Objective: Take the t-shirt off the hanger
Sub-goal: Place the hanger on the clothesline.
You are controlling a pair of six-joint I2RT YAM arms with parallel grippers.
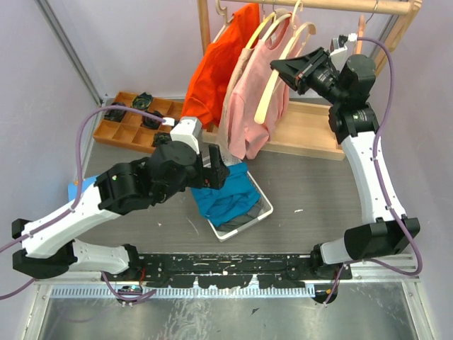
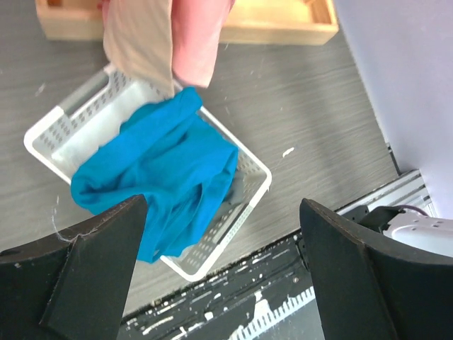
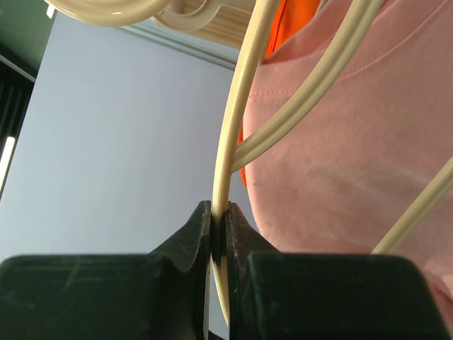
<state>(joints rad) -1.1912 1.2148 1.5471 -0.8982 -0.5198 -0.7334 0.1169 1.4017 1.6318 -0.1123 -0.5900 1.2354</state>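
The blue t-shirt [image 2: 166, 180] lies bunched up in the white basket [image 2: 42, 134], near the middle of the table. It is off the hanger now, so I think the main job is done. This looks like the letting-go step.

The left gripper [image 2: 223, 205] hangs right over the basket, at about 10 o'clock from it in the top view. Its jaws are wide apart. It holds nothing and does not touch the shirt.

Farther back, at about 1 o'clock from the basket, the right gripper [image 3: 218, 212] is pinched tight on a thin cream hanger [image 3: 230, 142]. This hanger looks bare. Just behind it hangs a pink shirt [image 1: 251, 113], and at 10 o'clock from that hangs an orange shirt [image 1: 219, 64]. They all hang from the wooden rail [image 1: 340, 6] at the far end.

Next, I think the left arm should lift up and away from the basket. The right gripper should let the hanger go gently, so it does not swing and knock the other shirts.
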